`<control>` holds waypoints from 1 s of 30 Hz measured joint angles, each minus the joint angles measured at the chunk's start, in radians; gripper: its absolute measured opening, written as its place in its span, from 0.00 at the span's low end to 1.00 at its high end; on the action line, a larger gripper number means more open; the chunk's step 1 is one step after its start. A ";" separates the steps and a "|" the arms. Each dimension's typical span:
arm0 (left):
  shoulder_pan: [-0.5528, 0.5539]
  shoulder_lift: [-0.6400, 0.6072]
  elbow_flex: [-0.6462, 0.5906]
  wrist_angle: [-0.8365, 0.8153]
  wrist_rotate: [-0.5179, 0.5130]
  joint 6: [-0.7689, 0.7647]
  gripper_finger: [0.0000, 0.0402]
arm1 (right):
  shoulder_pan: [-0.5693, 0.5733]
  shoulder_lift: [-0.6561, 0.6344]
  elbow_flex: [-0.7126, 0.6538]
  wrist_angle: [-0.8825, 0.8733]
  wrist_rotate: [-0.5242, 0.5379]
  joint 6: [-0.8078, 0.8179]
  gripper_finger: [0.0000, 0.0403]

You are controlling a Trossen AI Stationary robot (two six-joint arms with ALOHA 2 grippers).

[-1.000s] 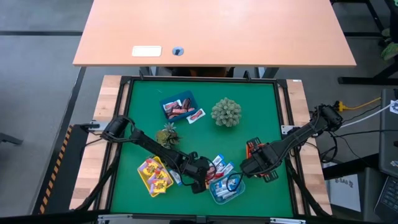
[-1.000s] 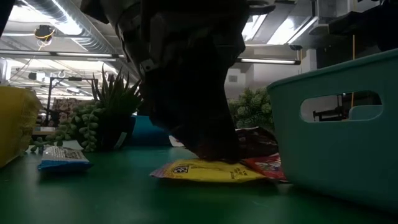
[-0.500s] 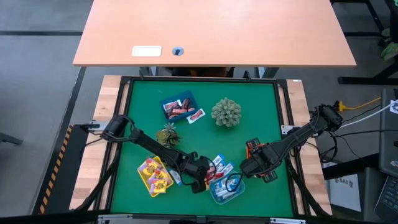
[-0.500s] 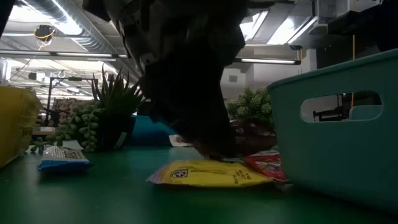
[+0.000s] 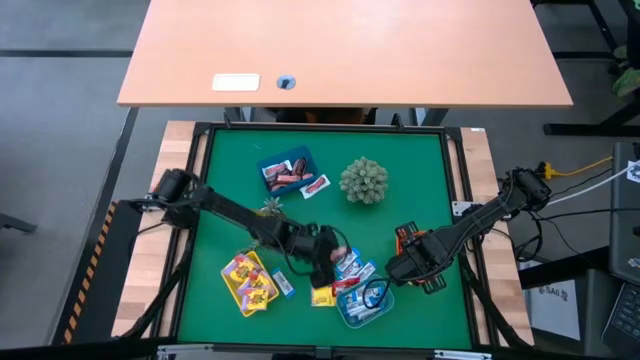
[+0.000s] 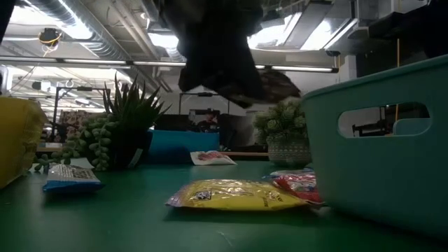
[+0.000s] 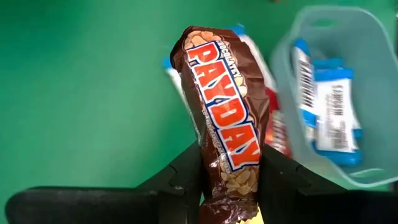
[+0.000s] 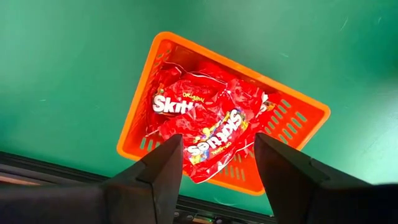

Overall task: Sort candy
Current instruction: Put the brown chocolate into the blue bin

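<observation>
In the left wrist view a dark brown candy bar point(image 7: 224, 106) sticks out between the fingers of my left gripper point(image 7: 227, 177), which is shut on it. This gripper point(image 5: 328, 255) hangs above the mat's middle, just beyond the teal tray point(image 5: 365, 306), which holds blue-and-white candy point(image 7: 329, 106). A yellow candy point(image 6: 238, 194), a red one point(image 6: 301, 185) and a blue one point(image 6: 70, 176) lie flat on the mat. My right gripper point(image 8: 214, 168) stands open above the orange tray point(image 8: 292, 121), which holds red candy point(image 8: 205, 115). My left gripper pinches the brown bar between its two fingers point(image 7: 184, 177), one on each long edge near the bar's near end point(image 7: 231, 186). The fingers slant down from the table's left, and the bar runs on ahead of them. It is lifted clear of the mat point(image 6: 278, 84).
A yellow tray point(image 5: 250, 282) with candy sits at the near left. A blue tray point(image 5: 288, 170) is at the far middle, with a red candy point(image 5: 316, 186) beside it. Two green plants point(image 5: 363, 180) point(image 5: 268, 215) stand on the mat. Bare green mat point(image 5: 230, 170) lies at the far left.
My left gripper has risen from the mat and gone toward the far edge, taking the brown bar with it. The bar is now lifted clear. The yellow candy that lay under the gripper stays flat on the mat, now uncovered.
</observation>
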 joint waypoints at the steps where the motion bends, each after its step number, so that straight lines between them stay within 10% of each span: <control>1: 0.017 -0.014 0.000 -0.025 0.000 0.021 0.27 | 0.000 0.000 0.000 0.000 0.003 0.000 0.49; 30: 0.501 -0.220 0.000 -0.383 -0.141 0.481 0.27 | 0.000 0.000 0.000 0.114 0.204 -0.147 0.49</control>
